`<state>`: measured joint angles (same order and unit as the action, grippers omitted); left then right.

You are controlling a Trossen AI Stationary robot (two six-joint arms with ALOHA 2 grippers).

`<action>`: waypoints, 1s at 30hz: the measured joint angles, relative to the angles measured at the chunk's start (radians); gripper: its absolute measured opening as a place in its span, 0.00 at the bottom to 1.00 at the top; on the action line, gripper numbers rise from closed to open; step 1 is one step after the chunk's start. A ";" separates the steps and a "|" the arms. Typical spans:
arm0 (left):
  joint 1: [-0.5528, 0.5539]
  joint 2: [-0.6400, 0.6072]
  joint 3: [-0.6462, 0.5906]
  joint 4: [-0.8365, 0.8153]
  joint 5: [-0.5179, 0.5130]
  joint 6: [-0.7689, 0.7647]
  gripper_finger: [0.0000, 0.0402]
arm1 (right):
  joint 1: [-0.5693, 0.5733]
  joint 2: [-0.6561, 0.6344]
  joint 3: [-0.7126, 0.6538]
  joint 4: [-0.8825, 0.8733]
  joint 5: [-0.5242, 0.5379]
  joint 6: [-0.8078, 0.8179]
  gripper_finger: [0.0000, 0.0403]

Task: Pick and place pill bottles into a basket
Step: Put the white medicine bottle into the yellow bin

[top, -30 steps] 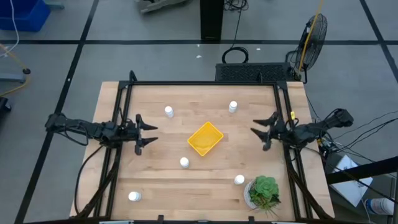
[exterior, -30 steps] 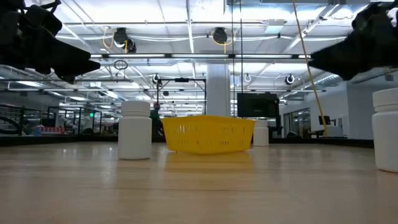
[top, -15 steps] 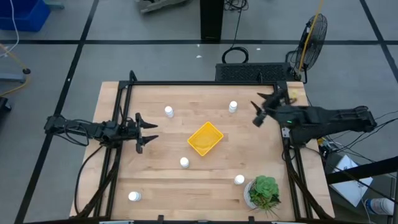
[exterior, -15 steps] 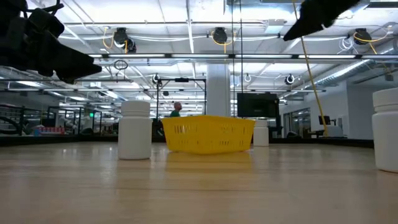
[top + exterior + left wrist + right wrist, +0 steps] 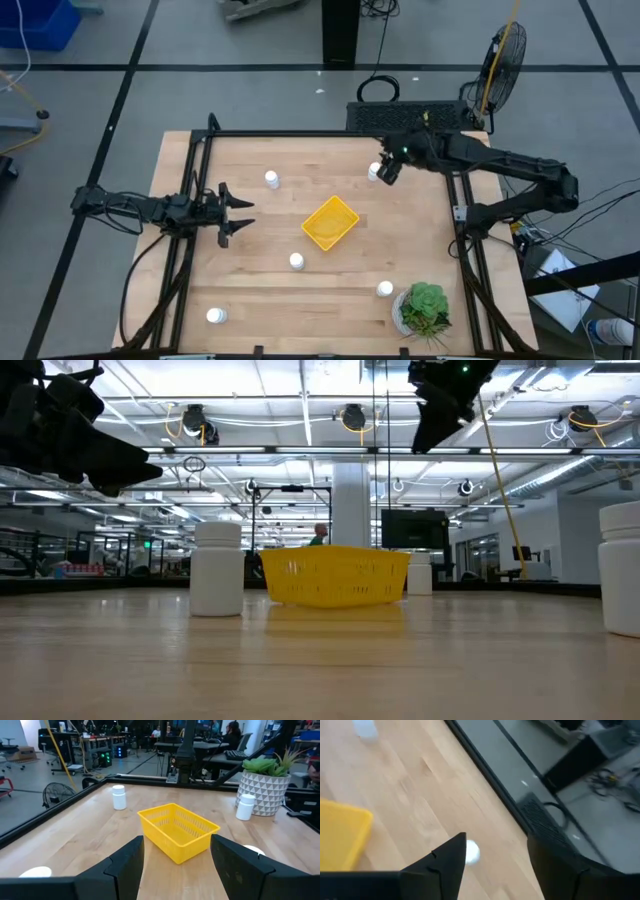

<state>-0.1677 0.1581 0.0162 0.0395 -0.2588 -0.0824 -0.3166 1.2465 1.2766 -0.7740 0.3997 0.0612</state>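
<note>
**Lining up on the far bottle**

Wooden table (image 5: 300, 300) bearing everything: yellow basket (image 5: 330, 222) near the middle, empty so far, with five pill bottles scattered round it. One bottle (image 5: 271, 179) toward the far left, one (image 5: 296, 261) just on the near side of the basket, one (image 5: 216, 316) in the near-left corner, one (image 5: 385, 289) beside the potted plant (image 5: 423, 308), and the target bottle (image 5: 374, 171) toward the far right.

Right gripper (image 5: 388, 168) held above the table, right beside that far-right bottle, jaws spread wide and empty. Best done, judging from here: centre the open jaws over the white cap (seen partly tucked behind one finger (image 5: 452, 865) in the right wrist view), descend straight, close around the body below the cap rather than on the cap edge, then lift clear before swinging toward the basket. Risk of a tip-over if one finger touches first.

Left gripper (image 5: 228, 213) waiting at the left side of the table, jaws also open, nothing held.

Against a second ago: right arm swung from its rest at the right edge, up and across to the far bottle. Left arm, basket and bottles unchanged.
</note>
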 joint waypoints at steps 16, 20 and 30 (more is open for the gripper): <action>0.000 0.019 0.000 -0.002 0.000 -0.052 0.58 | -0.242 0.048 -0.008 -0.140 -0.301 0.082 0.82; 0.000 0.032 0.000 -0.002 -0.003 -0.053 0.58 | -0.243 0.132 0.038 -0.256 -0.302 0.090 0.81; 0.000 0.038 -0.001 -0.002 -0.003 -0.048 0.58 | -0.224 0.354 0.123 -0.268 -0.325 0.069 0.81</action>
<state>-0.1677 0.1963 0.0151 0.0380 -0.2623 -0.1301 -0.5411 1.6004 1.3994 -1.0421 0.0752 0.1302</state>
